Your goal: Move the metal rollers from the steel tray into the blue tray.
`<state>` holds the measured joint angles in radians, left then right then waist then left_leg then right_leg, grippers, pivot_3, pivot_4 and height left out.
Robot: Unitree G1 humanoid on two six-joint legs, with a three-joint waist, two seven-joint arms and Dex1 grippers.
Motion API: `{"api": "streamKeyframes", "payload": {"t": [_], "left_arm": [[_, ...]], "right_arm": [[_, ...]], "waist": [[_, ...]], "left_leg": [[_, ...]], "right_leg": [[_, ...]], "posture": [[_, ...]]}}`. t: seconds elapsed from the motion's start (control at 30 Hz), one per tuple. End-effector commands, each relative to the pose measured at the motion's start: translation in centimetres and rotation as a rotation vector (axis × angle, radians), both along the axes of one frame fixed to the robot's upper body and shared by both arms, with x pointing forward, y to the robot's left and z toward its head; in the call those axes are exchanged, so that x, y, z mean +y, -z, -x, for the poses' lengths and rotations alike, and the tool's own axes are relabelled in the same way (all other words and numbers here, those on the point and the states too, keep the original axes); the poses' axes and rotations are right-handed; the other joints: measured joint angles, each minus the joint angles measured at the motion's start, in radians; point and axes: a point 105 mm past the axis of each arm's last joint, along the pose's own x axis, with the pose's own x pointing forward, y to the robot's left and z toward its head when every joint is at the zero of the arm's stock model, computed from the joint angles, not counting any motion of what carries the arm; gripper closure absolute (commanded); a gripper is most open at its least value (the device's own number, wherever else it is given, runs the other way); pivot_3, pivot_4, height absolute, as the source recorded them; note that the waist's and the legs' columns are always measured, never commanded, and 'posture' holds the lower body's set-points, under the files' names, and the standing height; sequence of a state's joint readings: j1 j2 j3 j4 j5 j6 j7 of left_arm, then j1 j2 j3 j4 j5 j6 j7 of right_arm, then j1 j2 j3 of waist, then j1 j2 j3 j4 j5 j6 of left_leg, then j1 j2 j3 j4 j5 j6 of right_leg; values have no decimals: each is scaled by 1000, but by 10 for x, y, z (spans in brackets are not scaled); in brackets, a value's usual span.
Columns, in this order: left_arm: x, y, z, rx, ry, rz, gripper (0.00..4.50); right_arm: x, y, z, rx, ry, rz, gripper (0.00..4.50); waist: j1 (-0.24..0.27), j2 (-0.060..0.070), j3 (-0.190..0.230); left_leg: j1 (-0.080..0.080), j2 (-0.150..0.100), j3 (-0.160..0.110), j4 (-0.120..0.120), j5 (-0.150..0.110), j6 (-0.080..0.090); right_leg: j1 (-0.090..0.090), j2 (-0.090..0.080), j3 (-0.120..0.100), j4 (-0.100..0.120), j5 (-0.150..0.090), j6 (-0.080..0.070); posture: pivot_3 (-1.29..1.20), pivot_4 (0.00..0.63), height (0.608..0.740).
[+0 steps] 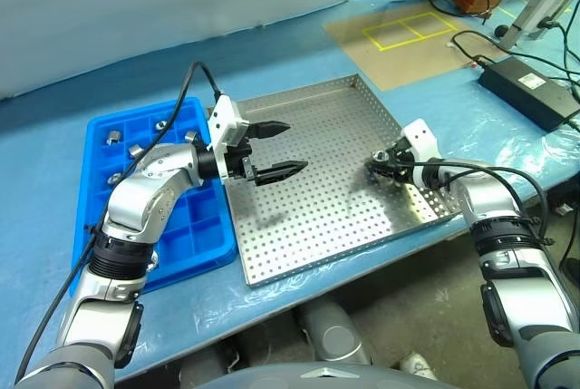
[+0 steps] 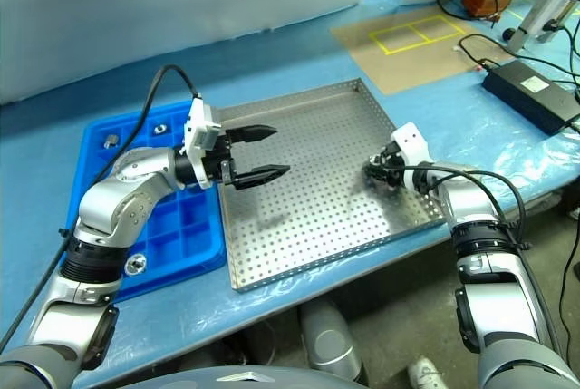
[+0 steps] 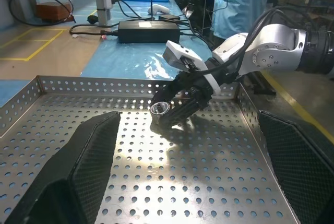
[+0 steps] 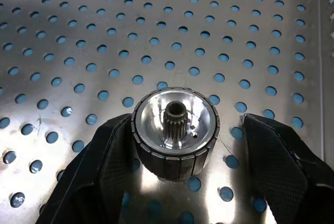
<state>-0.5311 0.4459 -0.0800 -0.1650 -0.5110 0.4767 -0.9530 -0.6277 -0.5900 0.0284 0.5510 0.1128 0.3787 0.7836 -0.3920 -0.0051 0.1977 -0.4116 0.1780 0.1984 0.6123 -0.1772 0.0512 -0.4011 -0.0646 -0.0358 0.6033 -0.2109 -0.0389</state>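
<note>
Landmark: the large square steel tray (image 1: 313, 199) with its perforated floor and low rims is serving as the reference for every place below.

Right gripper: the two black fingers of the right gripper (image 4: 180, 156) are reaching down near the tray's right rim and standing either side of a short shiny metal roller (image 4: 175, 132) with a toothed centre hole. One finger is lying against the roller's side, the other is standing a little apart from it, so the jaws are parted around it and not yet clamped.

Why so: judged from the task, the fingers are bracketing the roller so that closing would pinch its ribbed wall.

Left gripper: the left gripper (image 1: 275, 149) is hovering above the tray's left half, pointing across it with its fingers spread wide and nothing between them. It is probably waiting out of the way.

Blue tray: the bright blue plastic tray (image 1: 195, 235) with square compartments is sitting just beside the steel tray's left rim, with several small metal rollers (image 1: 114, 138) lying in its far compartments.

Wrist views add: the right wrist view is showing the uneven gap at the roller; the left wrist view is showing the roller resting on the tray floor under the right gripper.

Head views add: they are showing both trays together.
</note>
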Motion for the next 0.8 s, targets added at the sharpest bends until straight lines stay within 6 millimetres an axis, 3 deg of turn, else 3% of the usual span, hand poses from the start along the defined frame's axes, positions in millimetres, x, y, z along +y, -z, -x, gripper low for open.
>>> {"api": "streamKeyframes", "payload": {"t": [0.03,0.13,0.27,0.43,0.6,0.7,0.8], "left_arm": [[0,-9,5,-48,8,6,42],[1,-9,5,-48,7,2,42],[2,-10,4,-51,3,-5,42],[11,-9,10,-55,-10,-34,42],[37,-13,22,-75,-81,-84,42],[62,-20,26,-99,-181,-106,42],[88,-33,23,-145,-335,-103,42]], "right_arm": [[-3,1,-1,-7,18,1,1062],[3,1,0,-15,-9,-2,1664],[10,-4,-4,-41,-12,-8,2870],[25,-16,-4,-63,-68,-33,2873],[81,-62,12,-139,-326,-117,2873],[128,-90,33,-173,-559,-165,2873],[169,-103,56,-169,-792,-173,2873]], "waist": [[0,0,0],[-1,0,0],[-4,0,0],[-8,0,0],[-9,2,2],[-6,3,2],[5,3,2]], "left_leg": [[0,0,0,0,0,0],[1,-2,0,0,0,0],[1,-5,0,0,0,1],[1,-6,0,0,-1,2],[1,-5,0,-1,-1,2],[1,-4,0,-2,-1,2],[1,-4,0,-2,-1,1]], "right_leg": [[1,0,0,0,0,0],[1,-3,-2,0,0,1],[1,-7,-2,1,0,1],[1,-8,-2,1,-1,1],[-2,-8,-3,3,-1,2],[-1,-8,-4,4,-1,2],[-1,-8,-5,4,-1,1]], "posture": [[-752,150,740],[-754,150,740],[-754,150,740],[-745,150,740],[-707,150,740],[-668,150,740],[-615,150,740]]}}
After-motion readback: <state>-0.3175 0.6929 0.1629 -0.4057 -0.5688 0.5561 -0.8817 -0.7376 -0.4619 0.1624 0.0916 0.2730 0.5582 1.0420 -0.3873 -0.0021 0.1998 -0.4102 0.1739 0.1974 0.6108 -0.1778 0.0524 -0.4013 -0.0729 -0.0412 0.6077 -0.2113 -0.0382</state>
